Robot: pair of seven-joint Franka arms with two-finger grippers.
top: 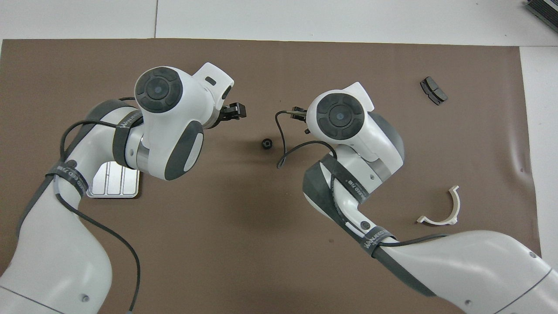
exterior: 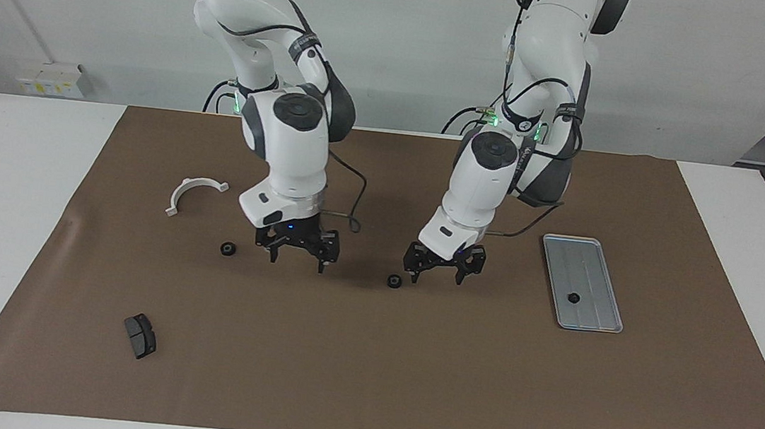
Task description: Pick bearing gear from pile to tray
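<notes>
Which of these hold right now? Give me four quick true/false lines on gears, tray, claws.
1. A black gear lies in the tray. True.
2. The left claw grips a gear. False: it is open and empty, above the mat, beside a loose gear.
3. The right claw is open. True.
4. The white bracket lies in the tray. False: it lies on the mat, toward the right arm's end.

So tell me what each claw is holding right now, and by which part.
Nothing is held. The left claw hangs open just beside a black gear lying on the mat; the right claw is open too, over bare mat near another gear.
</notes>
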